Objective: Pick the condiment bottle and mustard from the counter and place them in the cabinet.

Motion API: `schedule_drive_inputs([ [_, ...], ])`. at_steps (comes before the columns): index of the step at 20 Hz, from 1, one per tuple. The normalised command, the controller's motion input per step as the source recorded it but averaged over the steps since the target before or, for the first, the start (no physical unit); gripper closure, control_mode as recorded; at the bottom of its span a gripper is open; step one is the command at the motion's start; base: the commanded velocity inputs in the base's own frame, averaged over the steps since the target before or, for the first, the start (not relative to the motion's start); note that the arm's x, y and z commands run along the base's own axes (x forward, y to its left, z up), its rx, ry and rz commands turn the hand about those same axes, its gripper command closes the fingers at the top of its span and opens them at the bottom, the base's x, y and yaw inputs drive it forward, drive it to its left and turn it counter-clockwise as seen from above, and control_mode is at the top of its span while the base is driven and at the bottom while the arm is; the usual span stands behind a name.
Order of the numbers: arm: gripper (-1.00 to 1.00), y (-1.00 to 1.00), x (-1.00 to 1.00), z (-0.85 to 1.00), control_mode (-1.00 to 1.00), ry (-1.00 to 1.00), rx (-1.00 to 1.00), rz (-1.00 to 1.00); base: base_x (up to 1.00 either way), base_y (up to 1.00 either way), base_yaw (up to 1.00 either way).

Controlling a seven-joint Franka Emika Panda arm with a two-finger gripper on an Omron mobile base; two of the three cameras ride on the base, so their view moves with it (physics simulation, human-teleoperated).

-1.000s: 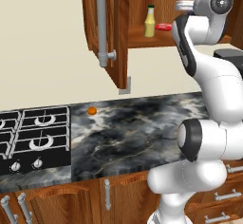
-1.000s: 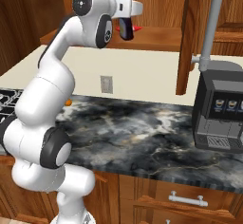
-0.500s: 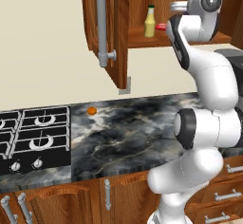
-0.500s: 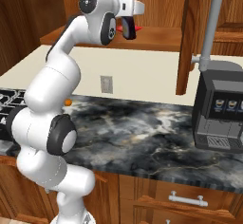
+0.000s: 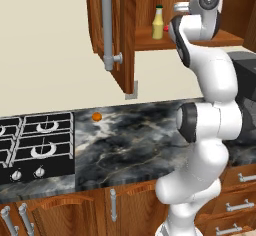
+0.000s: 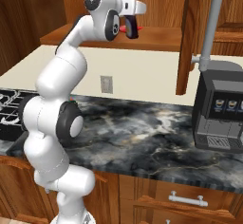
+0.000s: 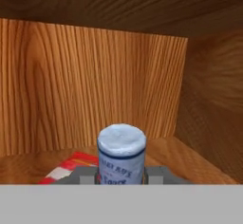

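On the left of the black-grey marble counter with white veins (image 5: pixel 130 145) sits a black stove top (image 5: pixel 35 140), and a small orange ball (image 5: pixel 97 116) lies just beside it near the counter's back edge; I see no bottle left on the counter. Above hangs the reddish-brown wooden wall cabinet (image 5: pixel 150 0), its door swung open with the long grey bar handle (image 5: pixel 107 25) facing out. On the inner shelf, near its front edge and towards the left side, the small yellow mustard bottle with a dark green cap (image 5: pixel 158 23) stands upright, long axis vertical, cap up. Just to its right my gripper (image 6: pixel 132 27) reaches into the cabinet. From the hand view, my fingers are pinching the small white-blue condiment bottle with a light label and bluish cap (image 7: pixel 121 154); its cap points towards the camera, so its long axis runs along my hand. The shelf board (image 7: pixel 190 159) lies just under it, the back corner ahead. I judge this is the placing step: I should settle the bottle's base flat on the shelf, clear of the mustard, before spreading my fingers. Far right on the counter stands a dark coffee machine (image 6: pixel 220 109).
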Motion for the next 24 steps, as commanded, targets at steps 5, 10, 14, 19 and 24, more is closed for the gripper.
schedule_drive_inputs([
  [5,1.00,0.00,0.48,-0.08,-1.00,0.02,0.00,-0.03,0.00,0.00,0.00],
  [10,1.00,0.00,0.53,-0.11,-1.00,0.02,0.00,-0.03,0.00,0.00,0.00],
  [14,1.00,0.00,0.47,-0.27,-1.00,0.04,0.00,-0.03,0.00,0.00,0.00],
  [19,1.00,-0.09,0.38,-0.36,-1.00,0.02,0.02,-0.01,0.00,0.00,0.00],
  [24,1.00,-0.37,0.07,-0.65,-1.00,0.01,0.08,0.00,0.00,0.00,0.00],
])
